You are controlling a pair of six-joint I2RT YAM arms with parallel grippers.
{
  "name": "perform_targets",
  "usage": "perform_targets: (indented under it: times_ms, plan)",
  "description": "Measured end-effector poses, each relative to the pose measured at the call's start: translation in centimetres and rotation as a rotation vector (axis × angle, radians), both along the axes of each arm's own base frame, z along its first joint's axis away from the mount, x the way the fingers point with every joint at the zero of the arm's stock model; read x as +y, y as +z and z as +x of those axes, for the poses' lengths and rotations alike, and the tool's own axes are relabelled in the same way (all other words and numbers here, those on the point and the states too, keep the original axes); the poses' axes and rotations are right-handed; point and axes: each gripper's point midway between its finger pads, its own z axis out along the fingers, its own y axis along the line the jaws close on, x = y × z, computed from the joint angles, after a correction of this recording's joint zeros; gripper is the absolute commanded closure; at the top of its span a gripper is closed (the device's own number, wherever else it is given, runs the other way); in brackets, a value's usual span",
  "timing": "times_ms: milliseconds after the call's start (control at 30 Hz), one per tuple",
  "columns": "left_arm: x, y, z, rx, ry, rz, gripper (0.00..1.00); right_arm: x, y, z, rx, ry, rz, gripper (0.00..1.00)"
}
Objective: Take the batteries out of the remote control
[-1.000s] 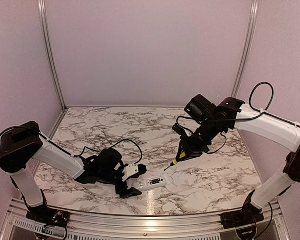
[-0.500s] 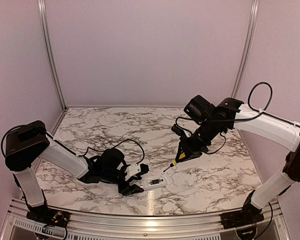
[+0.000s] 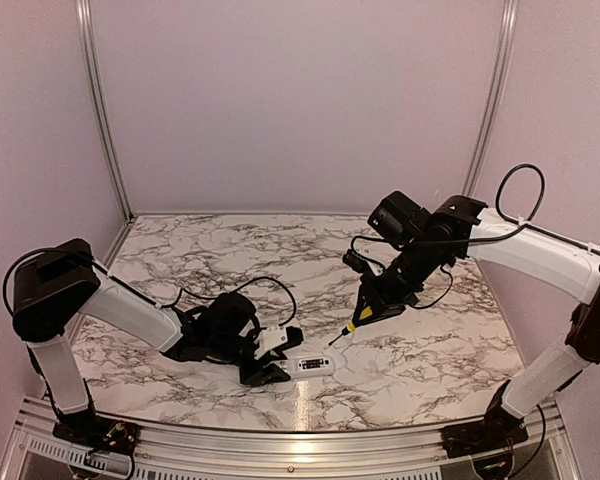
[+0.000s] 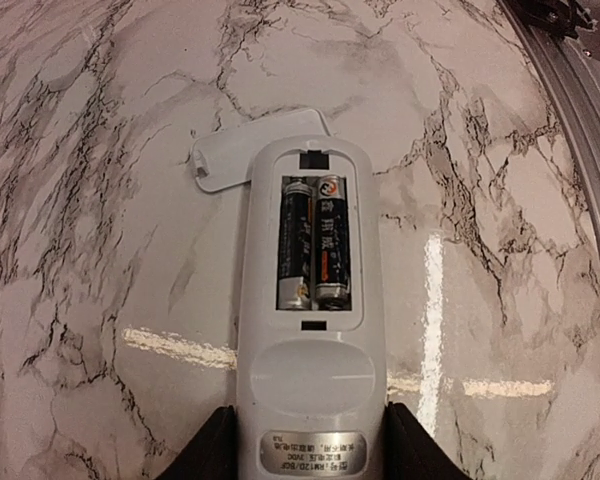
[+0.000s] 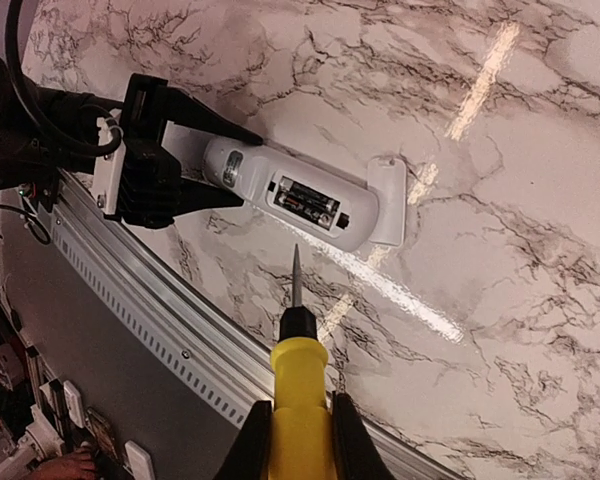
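The white remote control lies on the marble with its compartment open and two dark batteries side by side inside. It also shows in the top view and the right wrist view. My left gripper is shut on the remote's near end, one finger on each side. The flat white cover piece lies under the remote's far end. My right gripper is shut on the yellow-handled screwdriver, whose tip hangs above the table just short of the remote.
The table's metal front rail runs close below the remote. The right arm reaches in from the right, above the table's middle. Pink walls enclose the marble table.
My left gripper has closed on the remote. The right arm and screwdriver have barely moved.
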Motion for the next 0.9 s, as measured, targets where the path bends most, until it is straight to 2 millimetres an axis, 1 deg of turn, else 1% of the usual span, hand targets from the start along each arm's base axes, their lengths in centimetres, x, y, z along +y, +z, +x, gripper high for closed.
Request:
perform_targets:
  times_ms: [167,500,600,767,900]
  plan:
    - [0.1,0.0,0.1,-0.011,0.013,0.024,0.76,-0.2,-0.1,0.1,-0.008,0.004,-0.009,1.0]
    - [0.4,0.6,0.4,-0.049,0.066,0.065,0.79,-0.1,-0.4,0.1,-0.005,-0.008,-0.009,1.0]
    - [0.4,0.8,0.7,-0.065,0.094,0.072,0.8,-0.2,-0.9,0.1,0.007,-0.022,-0.015,1.0]
    - [0.2,1.0,0.4,-0.089,0.112,0.08,0.81,-0.1,-2.0,0.1,0.035,-0.042,-0.031,1.0]
    - [0.2,1.0,0.5,-0.103,0.126,0.089,0.81,0.2,-3.3,0.3,0.061,-0.047,-0.058,1.0]
